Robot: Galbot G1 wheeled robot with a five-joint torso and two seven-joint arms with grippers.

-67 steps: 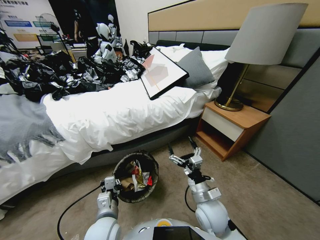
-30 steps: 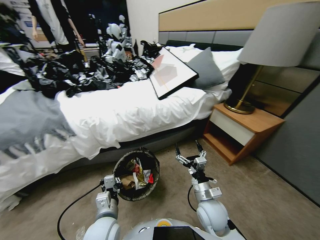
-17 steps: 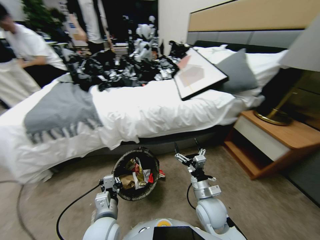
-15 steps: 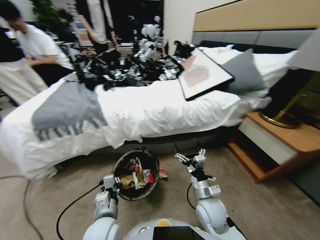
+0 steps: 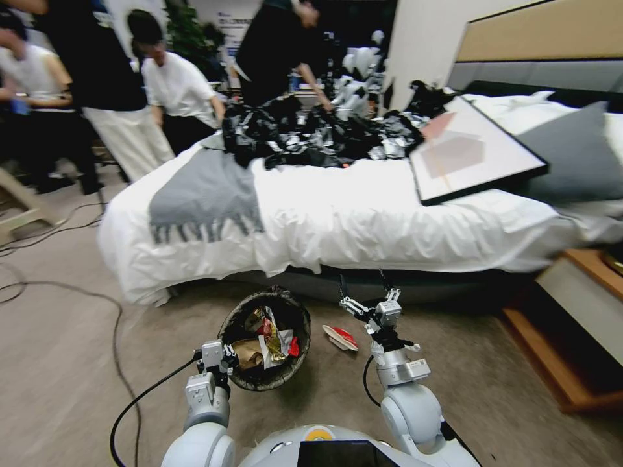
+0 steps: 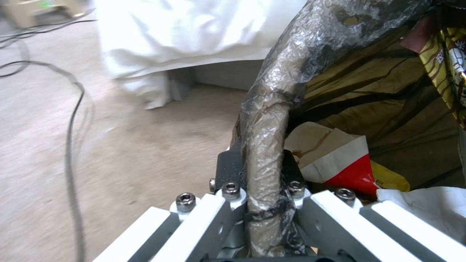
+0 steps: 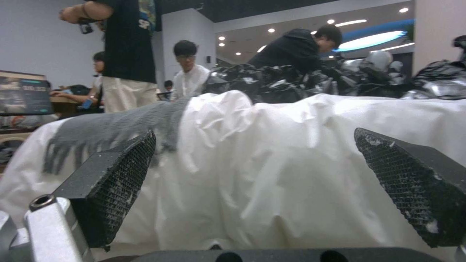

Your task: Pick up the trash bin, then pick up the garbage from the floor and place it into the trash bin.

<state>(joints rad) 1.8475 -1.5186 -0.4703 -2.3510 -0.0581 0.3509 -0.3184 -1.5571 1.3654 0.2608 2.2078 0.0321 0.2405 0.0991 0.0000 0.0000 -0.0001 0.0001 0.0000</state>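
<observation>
The left gripper [image 5: 220,359] is clamped on the near rim of the trash bin [image 5: 295,318] and holds it above the carpet [image 5: 78,363], on the robot's side of the bed [image 5: 363,220]. In the left wrist view the gripper's fingers [image 6: 230,171] sit on either side of the bag-wrapped rim [image 6: 264,145], pressed against it. The bin is tipped with its mouth facing up toward the head camera. Inside it lie a brown paper bag [image 5: 246,353], a yellow snack packet [image 5: 272,340], a red-and-white packet [image 6: 340,163] and a white sheet [image 5: 285,337].

The right gripper [image 5: 363,293] hangs in the air to the right of the bin, between the bin and the bed, its jaws spread wide and holding nothing. The right wrist view shows its two black pads [image 7: 116,178] well apart, facing the white bedding [image 7: 272,163].

A red-and-white piece of garbage [image 5: 341,337] lies on the carpet just to the right of the bin, below the right gripper.

A heap of black plastic bags [image 5: 311,133] and a framed picture [image 5: 470,152] lie on top of the bed
</observation>
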